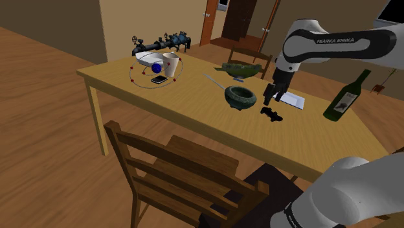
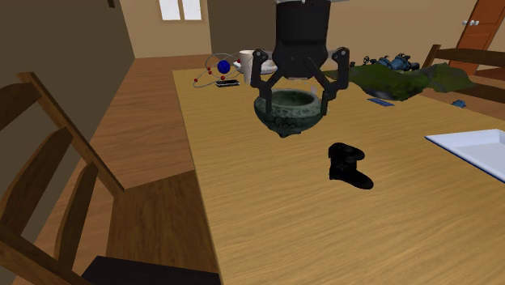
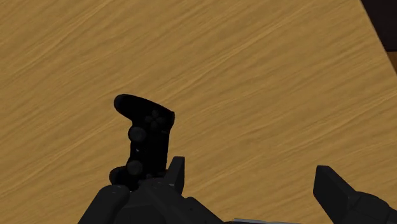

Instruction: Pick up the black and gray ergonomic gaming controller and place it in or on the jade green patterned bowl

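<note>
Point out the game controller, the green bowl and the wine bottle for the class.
controller [image 2: 345,161]: second exterior view, on the middle of its black body.
green bowl [image 2: 287,121]: second exterior view, on its outer wall.
wine bottle [image 1: 344,101]: shoulder view, on its pale label.

My arm shows me smooth, rounded white shells broken up by dark joints, with pale lettering along one link that reads FRANKA EMIKA, and it ends in an all-black gripper — a boxy body with two angular, blocky fingers.
</note>
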`<state>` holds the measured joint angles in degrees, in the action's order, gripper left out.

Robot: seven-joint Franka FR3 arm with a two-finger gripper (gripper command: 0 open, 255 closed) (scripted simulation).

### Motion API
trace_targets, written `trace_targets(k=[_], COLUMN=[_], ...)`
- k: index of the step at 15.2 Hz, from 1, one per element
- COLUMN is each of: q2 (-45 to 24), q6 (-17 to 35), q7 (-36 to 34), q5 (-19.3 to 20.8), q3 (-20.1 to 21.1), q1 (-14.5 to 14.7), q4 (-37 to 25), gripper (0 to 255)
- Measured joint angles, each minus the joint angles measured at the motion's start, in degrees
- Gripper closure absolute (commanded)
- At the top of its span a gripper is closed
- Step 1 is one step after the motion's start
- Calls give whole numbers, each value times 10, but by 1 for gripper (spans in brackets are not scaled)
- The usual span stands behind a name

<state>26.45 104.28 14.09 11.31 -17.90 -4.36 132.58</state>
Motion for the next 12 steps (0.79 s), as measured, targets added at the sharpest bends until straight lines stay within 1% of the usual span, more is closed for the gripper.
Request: trace_targets(k=[5,9,12], q2=[-80,-155,-178], q6=[48,85,108], q7=[55,103,118], q5=[4,-8,-13], q3=[-49,-86,-96], q1=[-12,-20,-24], q4=[-29,-63,-61], gripper=[0,0,0])
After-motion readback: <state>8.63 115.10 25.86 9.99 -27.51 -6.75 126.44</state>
